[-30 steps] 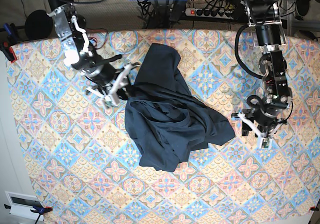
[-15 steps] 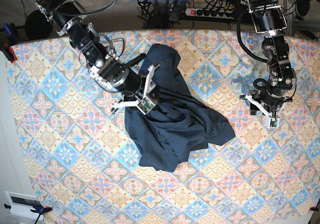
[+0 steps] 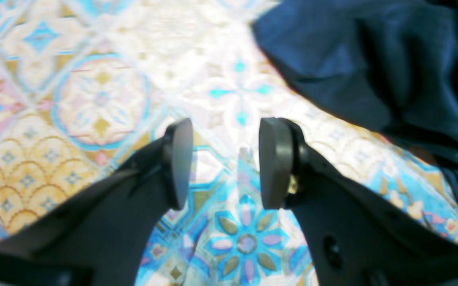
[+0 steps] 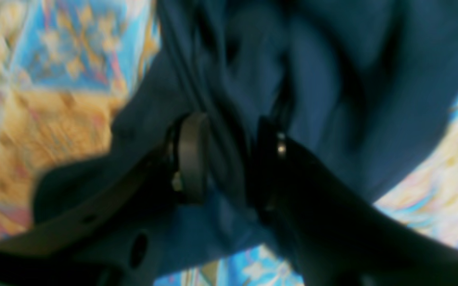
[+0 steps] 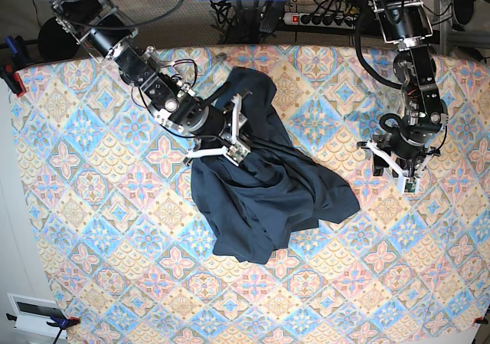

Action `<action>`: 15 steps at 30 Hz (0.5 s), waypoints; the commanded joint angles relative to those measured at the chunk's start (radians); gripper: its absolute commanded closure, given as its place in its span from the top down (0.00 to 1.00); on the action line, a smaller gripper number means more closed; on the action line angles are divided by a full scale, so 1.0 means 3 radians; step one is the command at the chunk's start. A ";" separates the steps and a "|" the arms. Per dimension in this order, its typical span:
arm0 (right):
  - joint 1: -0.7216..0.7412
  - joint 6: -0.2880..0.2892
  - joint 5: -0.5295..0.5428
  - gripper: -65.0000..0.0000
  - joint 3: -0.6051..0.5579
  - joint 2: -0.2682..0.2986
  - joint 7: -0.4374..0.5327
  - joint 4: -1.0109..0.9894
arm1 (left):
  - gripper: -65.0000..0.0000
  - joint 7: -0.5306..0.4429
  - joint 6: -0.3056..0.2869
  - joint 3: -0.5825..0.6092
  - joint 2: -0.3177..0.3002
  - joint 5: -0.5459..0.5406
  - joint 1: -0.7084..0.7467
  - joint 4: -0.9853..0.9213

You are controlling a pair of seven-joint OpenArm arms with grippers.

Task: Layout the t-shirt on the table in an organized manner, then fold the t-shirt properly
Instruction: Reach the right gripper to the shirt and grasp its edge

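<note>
since a second ago my right gripper [image 5: 233,133] swung over the t-shirt [image 5: 264,187], jaws part open above it; nothing gripped. left gripper [image 5: 400,168] hangs parted, empty, beside it. shirt lies crumpled mid-table [image 5: 92,229]; i judge layout barely begun, folding untouched.

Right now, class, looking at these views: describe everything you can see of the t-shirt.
The t-shirt is plain dark navy, soft fabric by its look, lying crumpled in a bunched heap near the middle of the table, not spread flat. Folds overlap, so sleeves and collar cannot be told apart. The right gripper hovers above its upper left edge with nothing between its jaws. The left gripper stands open, apart from it, over bare cloth.
</note>
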 commanded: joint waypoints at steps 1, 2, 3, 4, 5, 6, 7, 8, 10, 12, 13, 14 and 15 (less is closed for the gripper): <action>0.0075 -0.0007 -0.0002 0.31 0.0008 0.0015 0.0075 0.0037 | 0.41 -0.0058 0.0015 -0.0018 -0.0054 -0.0021 -0.0045 0.0067; 0.0111 -0.0007 -0.0002 0.30 -0.0002 0.0015 0.0075 0.0022 | 0.41 -0.0058 0.0015 -0.0013 -0.0054 -0.0021 -0.0050 0.0067; 0.0131 -0.0007 -0.0002 0.30 -0.0007 0.0015 0.0075 0.0017 | 0.41 -0.0058 0.0015 -0.0013 -0.0054 -0.0021 -0.0050 0.0067; 0.0142 -0.0007 -0.0002 0.30 -0.0007 0.0015 0.0075 0.0007 | 0.41 -0.0063 0.0015 -0.0013 -0.0054 -0.0021 -0.0050 0.0067; 0.0147 -0.0007 -0.0002 0.30 -0.0007 0.0015 0.0075 0.0001 | 0.41 -0.0063 0.0015 -0.0013 -0.0054 -0.0021 -0.0050 0.0067; 0.0147 -0.0007 -0.0002 0.29 -0.0012 0.0015 0.0075 0.0001 | 0.41 -0.0068 0.0015 -0.0013 -0.0054 -0.0021 -0.0055 0.0067; 0.0147 -0.0007 -0.0002 0.26 -0.0012 0.0015 0.0075 0.0001 | 0.41 -0.0068 0.0015 -0.0013 -0.0054 -0.0021 -0.0055 0.0067; 0.0147 -0.0007 -0.0002 0.22 -0.0012 0.0015 0.0075 0.0001 | 0.41 -0.0068 0.0015 -0.0018 -0.0054 -0.0021 -0.0055 0.0067; 0.0147 -0.0007 -0.0002 0.11 -0.0012 0.0015 0.0075 0.0001 | 0.41 -0.0074 0.0015 -0.0018 -0.0054 -0.0026 -0.0055 0.0067; 0.0142 -0.0007 -0.0002 0.03 -0.0012 0.0020 0.0070 0.0012 | 0.41 -0.0074 0.0015 -0.0013 -0.0054 -0.0026 -0.0061 0.0067; 0.0136 -0.0007 -0.0002 0.03 -0.0012 0.0025 0.0070 0.0037 | 0.41 -0.0074 0.0015 -0.0013 -0.0054 -0.0026 -0.0061 0.0067; 0.0131 -0.0007 -0.0002 0.02 -0.0012 0.0030 0.0055 0.0083 | 0.41 -0.0074 0.0015 -0.0013 -0.0054 -0.0026 -0.0066 0.0067; 0.0121 -0.0007 -0.0002 0.01 -0.0012 0.0035 0.0040 0.0140 | 0.41 -0.0074 0.0015 -0.0013 -0.0054 -0.0031 -0.0066 0.0067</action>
